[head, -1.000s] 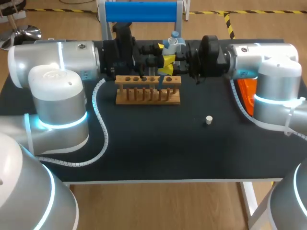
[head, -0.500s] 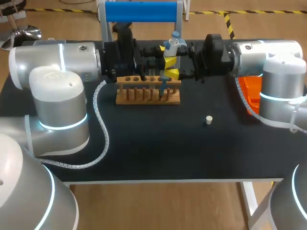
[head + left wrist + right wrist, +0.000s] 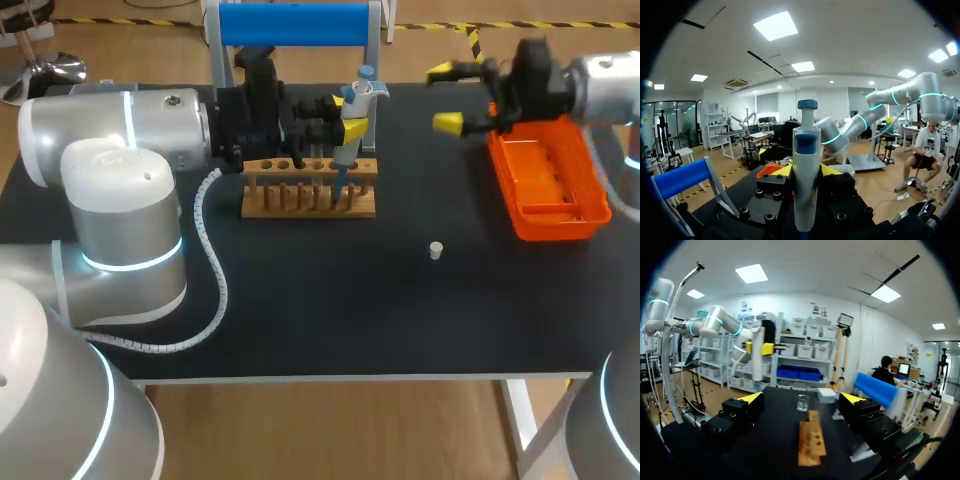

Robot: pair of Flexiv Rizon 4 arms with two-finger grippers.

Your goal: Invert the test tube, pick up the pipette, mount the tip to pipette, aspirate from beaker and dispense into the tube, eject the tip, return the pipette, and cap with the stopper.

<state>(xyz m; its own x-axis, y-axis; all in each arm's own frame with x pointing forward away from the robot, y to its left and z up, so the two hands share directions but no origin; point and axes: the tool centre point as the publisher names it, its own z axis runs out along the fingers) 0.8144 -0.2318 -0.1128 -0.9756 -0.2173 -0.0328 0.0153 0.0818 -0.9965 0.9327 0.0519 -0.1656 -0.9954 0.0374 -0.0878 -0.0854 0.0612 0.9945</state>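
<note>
Overhead, the left gripper (image 3: 347, 125) clamps the upright pipette (image 3: 352, 105), whose lower end hangs at the rack (image 3: 308, 200); whether it enters a tube cannot be told. The left wrist view shows yellow tips on either side of the barrel. The right gripper (image 3: 448, 97) is spread wide, holding nothing, beside the tray (image 3: 545, 170). Only its wrist view shows the beaker (image 3: 803, 402) beyond the rack. The stopper (image 3: 436, 250) stands alone on the table (image 3: 300, 300).

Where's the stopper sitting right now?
In the head view, the stopper sits alone on the black table, right of the wooden rack and nearer the front edge than the orange tray.
</note>
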